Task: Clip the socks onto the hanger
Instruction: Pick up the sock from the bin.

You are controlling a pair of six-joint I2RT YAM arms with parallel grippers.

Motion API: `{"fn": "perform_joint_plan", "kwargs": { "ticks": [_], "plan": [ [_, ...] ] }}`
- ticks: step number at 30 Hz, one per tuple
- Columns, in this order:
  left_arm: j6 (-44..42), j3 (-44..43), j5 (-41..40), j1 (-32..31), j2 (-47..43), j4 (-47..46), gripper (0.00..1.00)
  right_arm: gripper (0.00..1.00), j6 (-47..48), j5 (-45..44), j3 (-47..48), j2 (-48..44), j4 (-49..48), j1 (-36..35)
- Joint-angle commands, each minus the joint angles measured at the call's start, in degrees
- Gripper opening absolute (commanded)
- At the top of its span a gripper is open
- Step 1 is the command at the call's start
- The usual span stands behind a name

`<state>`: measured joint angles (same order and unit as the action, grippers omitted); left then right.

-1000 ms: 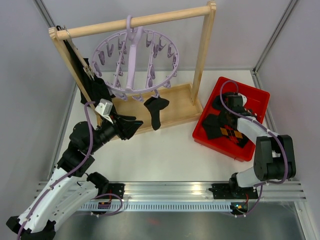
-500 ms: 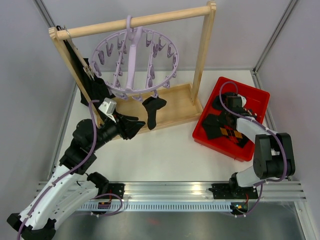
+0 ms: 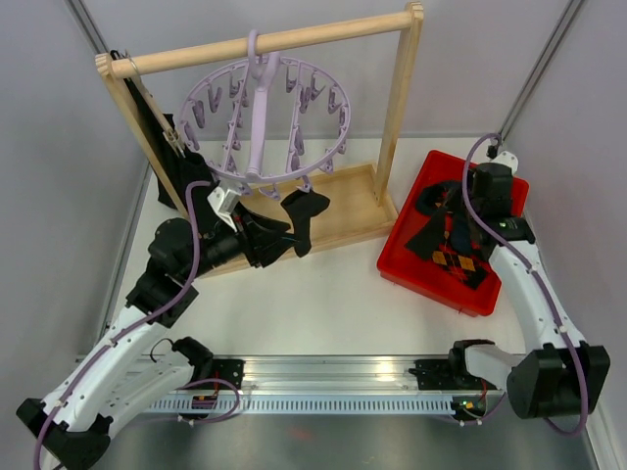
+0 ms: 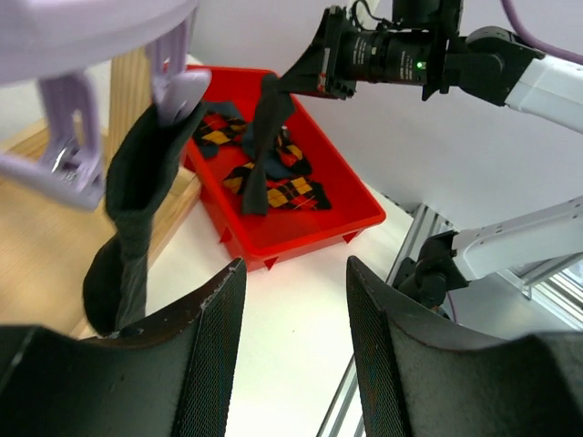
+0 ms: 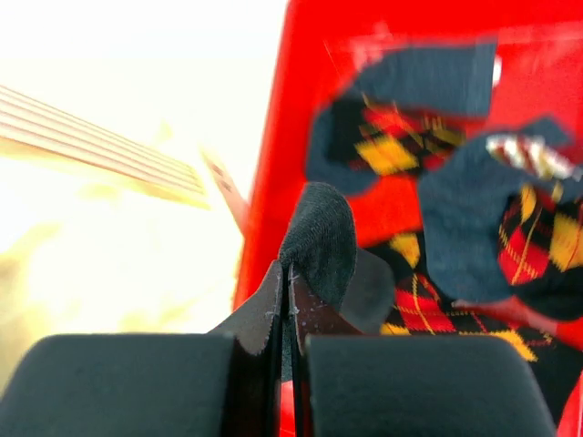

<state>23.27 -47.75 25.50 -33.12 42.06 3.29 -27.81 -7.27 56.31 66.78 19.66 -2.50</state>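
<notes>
The lilac hanger [image 3: 260, 117] hangs by its hook from the wooden rail. One black sock [image 3: 302, 217] is clipped to its near rim and dangles; in the left wrist view it [image 4: 137, 209] hangs just left of the fingers. My left gripper [image 3: 284, 235] [image 4: 293, 273] is open and empty, close beside that sock. My right gripper [image 3: 458, 203] [image 5: 287, 273] is shut on a plain black sock [image 5: 321, 238] and holds it above the red bin [image 3: 397, 264]; the sock [image 4: 260, 137] hangs down from it. Several argyle socks [image 3: 453, 257] lie in the bin.
The wooden rail frame [image 3: 397, 108] with its tray base [image 3: 348, 211] stands at the back. Dark fabric [image 3: 167, 147] hangs on its left post. The grey side walls [image 3: 59, 196] close in both sides.
My right arm has risen out of the bin with a black sock pinched in it. My left gripper has moved right, up to the clipped sock.
</notes>
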Motion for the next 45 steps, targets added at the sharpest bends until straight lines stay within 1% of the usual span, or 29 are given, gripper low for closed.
{"fn": "perform_joint_plan", "kwargs": {
  "ticks": [1, 2, 6, 7, 10, 12, 13, 14, 15, 19, 24, 29, 30, 31, 32, 34, 36, 37, 38, 40, 41, 43, 44, 45],
  "plan": [
    [2.04, -3.4, 4.91, -1.06, 1.87, -7.15, 0.54, 0.0, 1.71, 1.46, 5.8, -3.76, 5.2, -0.05],
    [2.05, -3.67, 5.7, -1.5, 2.32, -7.5, 0.54, 0.0, 1.88, 1.81, 6.87, -4.38, 5.82, -0.13],
    [-0.15, -4.63, 4.39, -4.57, 4.51, -9.61, 0.54, 0.0, 2.94, 4.97, 12.67, -5.79, 9.42, -0.13],
    [-1.37, -4.9, 3.86, -6.32, 5.04, -10.57, 0.54, 0.0, 3.03, 6.03, 14.59, -5.96, 10.48, -0.13],
    [-4.36, -6.3, 0.71, -11.07, 7.41, -12.42, 0.54, 0.0, 3.11, 7.09, 17.41, -6.49, 12.32, -0.75],
    [-7.69, -7.62, -3.16, -13.88, 9.43, -13.48, 0.54, 0.0, 3.12, 7.0, 18.56, -6.75, 13.21, -1.54],
    [-8.84, -8.23, -4.82, -16.51, 10.4, -13.75, 0.54, 0.0, 3.12, 7.0, 19.35, -6.84, 13.65, -1.89],
    [-9.9, -8.76, -7.54, -17.66, 11.19, -14.36, 0.54, 0.0, 2.77, 9.18, 19.71, -7.02, 13.74, -2.15],
    [-10.95, -9.9, -8.61, -19.33, 13.03, -14.8, 0.54, 0.0, 2.68, 10.07, 20.06, -7.28, 13.83, -2.42],
    [-9.12, -11.75, -10.38, -20.49, 17.43, -16.73, 0.54, 0.0, 2.15, 14.11, 23.48, -7.46, 14.35, -3.03],
    [-8.94, -9.91, -12.57, -21.63, 20.51, -20.68, 0.55, 0.0, 2.24, 16.4, 28.23, -7.19, 15.93, -3.56],
    [-11.65, -10.96, -18.28, -23.91, 24.9, -22.8, 0.56, 0.0, 0.92, 20.71, 29.03, -8.33, 16.03, -4.17],
    [-12.62, -11.4, -19.42, -25.22, 25.52, -23.15, 0.55, 0.0, 0.57, 21.58, 28.59, -8.51, 15.85, -4.35],
    [-13.68, -12.01, -22.91, -26.11, 26.39, -23.76, 0.56, 0.0, 0.04, 21.68, 28.41, -8.77, 15.67, -4.7],
    [-14.82, -13.41, -24.69, -27.07, 28.32, -24.12, 0.56, 0.0, -0.13, 21.59, 28.24, -8.95, 15.5, -5.31],
    [-18.68, -14.48, -30.73, -29.97, 30.26, -26.74, 0.55, 0.0, -0.75, 21.33, 27.89, -9.04, 15.76, -6.02],
    [-25.08, -14.92, -34.79, -33.75, 33.16, -30.87, 0.55, 0.0, -1.1, 20.89, 27.71, -8.78, 15.76, -7.25],
    [-27.55, -15.01, -39.34, -35.07, 34.3, -35.5, 0.56, 0.0, -1.36, 19.93, 27.8, -8.6, 15.93, -7.78],
    [-32.88, -15.7, -42.17, -37.69, 36.92, -37.63, 0.56, 0.0, -1.37, 19.14, 28.06, -8.17, 16.11, -8.74],
    [-37.74, -17.11, -49.53, -39.55, 39.57, -43.24, 0.56, 0.0, -1.45, 17.21, 28.5, -7.64, 16.9, -9.71],
    [-42.03, -18.42, -51.4, -40.95, 41.15, -45.11, 0.56, 0.0, -1.37, 16.76, 28.67, -6.94, 17.16, -10.5],
    [-46.36, -19.83, -55.7, -42.02, 44.76, -49.41, 0.56, 0.0, -1.28, 15.36, 29.47, -6.14, 18.22, -11.29],
    [-50.65, -20.36, -57.21, -42.81, 45.99, -53.26, 0.56, 0.0, -1.28, 14.4, 29.55, -6.05, 18.31, -12.08],
    [-52.78, -21.33, -58.88, -43.16, 48.79, -54.78, 0.57, 0.0, -1.28, 13.95, 29.73, -5.79, 18.74, -12.35]
  ]
}}
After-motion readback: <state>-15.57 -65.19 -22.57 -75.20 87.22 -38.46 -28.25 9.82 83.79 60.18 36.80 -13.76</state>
